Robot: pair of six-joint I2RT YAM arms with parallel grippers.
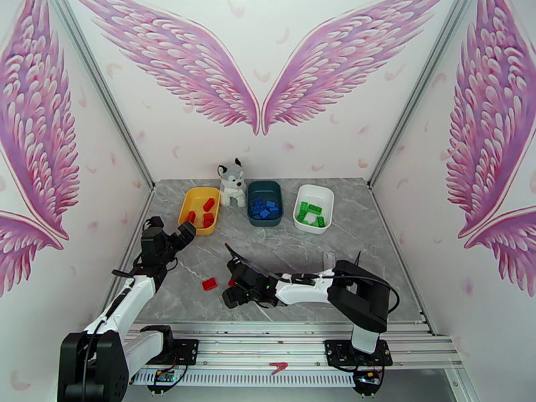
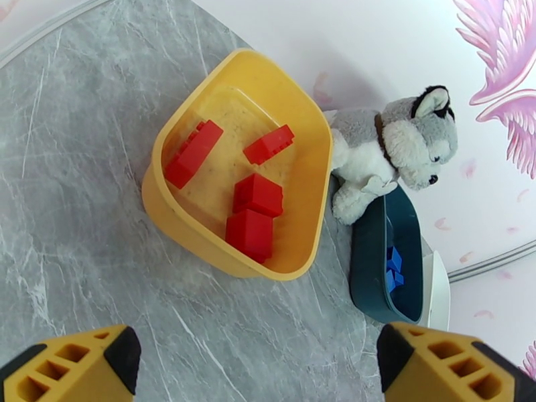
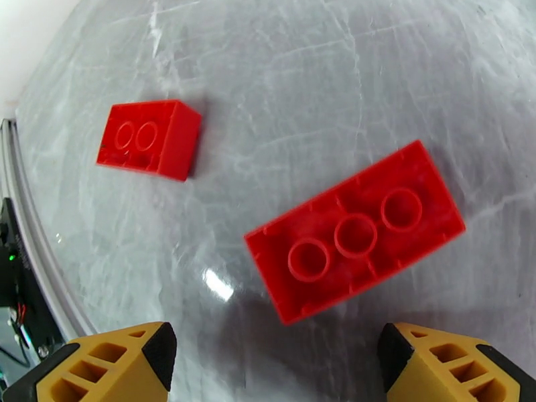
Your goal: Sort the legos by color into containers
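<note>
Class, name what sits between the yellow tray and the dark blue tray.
A husky plush toy sits between the yellow tray and the dark blue tray; the top view and the left wrist view both show it.

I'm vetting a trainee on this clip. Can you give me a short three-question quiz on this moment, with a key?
1. True or false: the left fingers hold a brick.
2. Which tray holds the green bricks? A yellow, B teal, C white.
3. How many red bricks lie loose on the table ahead of the right fingers?

Key:
1. False. They are apart and empty.
2. C, the white tray.
3. Two.
</note>
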